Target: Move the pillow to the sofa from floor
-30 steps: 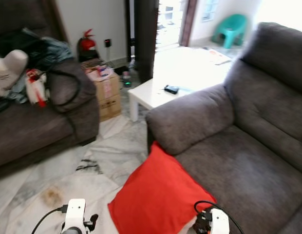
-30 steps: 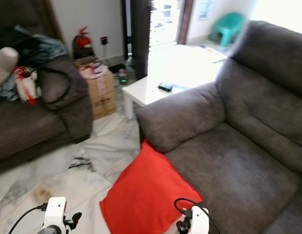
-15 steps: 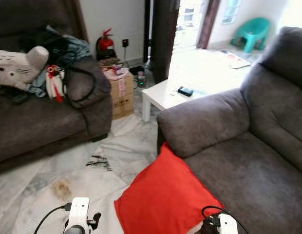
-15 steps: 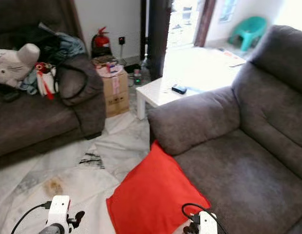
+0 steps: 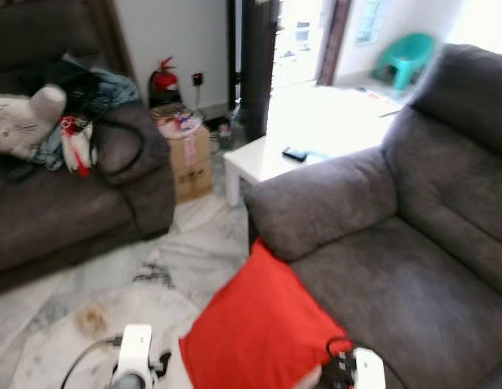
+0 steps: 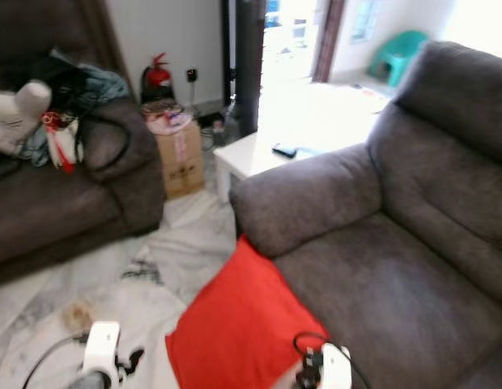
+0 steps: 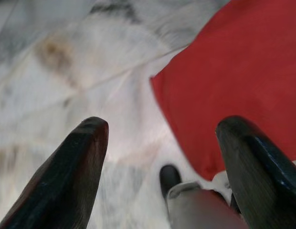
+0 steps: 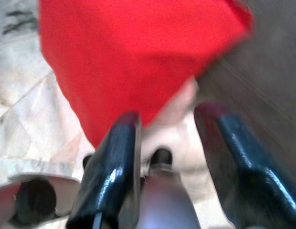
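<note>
A red pillow stands on the marble floor, leaning against the front of the grey sofa below its armrest. The left wrist view shows my left gripper open, low over the floor with the pillow's corner just beyond its fingers. My right gripper is open in the right wrist view, close to the pillow's lower edge by the sofa front. Only the wrists of both arms show in the eye views, at the bottom.
A second dark sofa stands at the left, piled with clothes and a plush toy. Behind are a cardboard box, a red fire extinguisher, and a white low table with a small black object. A teal chair is far back.
The head view has shifted and blurred, so the camera moved. The pillow still leans against the sofa front, and both wrists stay low at the bottom of the picture.
</note>
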Available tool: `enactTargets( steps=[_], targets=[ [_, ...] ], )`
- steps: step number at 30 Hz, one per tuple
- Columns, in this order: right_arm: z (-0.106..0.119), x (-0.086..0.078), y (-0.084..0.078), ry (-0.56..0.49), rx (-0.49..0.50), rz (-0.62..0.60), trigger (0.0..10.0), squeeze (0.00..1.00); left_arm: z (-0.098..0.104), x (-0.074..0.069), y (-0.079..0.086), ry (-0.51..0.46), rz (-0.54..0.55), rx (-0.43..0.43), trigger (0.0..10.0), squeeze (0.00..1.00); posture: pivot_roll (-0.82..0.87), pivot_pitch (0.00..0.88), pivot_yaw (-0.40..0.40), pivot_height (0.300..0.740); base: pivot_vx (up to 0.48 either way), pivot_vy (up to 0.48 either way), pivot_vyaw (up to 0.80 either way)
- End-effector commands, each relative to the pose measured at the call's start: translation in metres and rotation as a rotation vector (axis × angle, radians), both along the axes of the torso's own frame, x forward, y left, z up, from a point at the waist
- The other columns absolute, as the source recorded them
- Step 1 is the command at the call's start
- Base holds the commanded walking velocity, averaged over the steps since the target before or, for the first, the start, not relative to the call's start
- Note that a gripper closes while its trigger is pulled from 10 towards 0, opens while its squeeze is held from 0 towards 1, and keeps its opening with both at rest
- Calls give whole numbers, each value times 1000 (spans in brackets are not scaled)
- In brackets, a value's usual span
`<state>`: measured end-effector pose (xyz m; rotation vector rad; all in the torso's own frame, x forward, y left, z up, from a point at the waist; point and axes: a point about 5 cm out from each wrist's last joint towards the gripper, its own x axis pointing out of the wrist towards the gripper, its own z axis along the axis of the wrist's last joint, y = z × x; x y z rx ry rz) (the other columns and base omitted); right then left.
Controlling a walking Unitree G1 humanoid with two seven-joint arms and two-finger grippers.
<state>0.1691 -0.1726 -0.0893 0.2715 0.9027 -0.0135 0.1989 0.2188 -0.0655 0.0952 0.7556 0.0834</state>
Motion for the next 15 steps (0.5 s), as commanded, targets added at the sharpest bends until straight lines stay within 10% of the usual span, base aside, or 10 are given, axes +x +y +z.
enactTargets(
  steps=[1, 15],
  targets=[
    [1, 2, 0, -6, -2, -2, 10000, 0, -2, -3, -1, 15, -5, 4, 10000, 0, -6, 0, -65, 740, 0, -319, 800],
    [1, 0, -6, -14, 17, -36, 10000, 0, -1, -1, 0, 14, 7, 4, 10000, 0, -6, 0, -65, 740, 0, -222, 161]
  ],
)
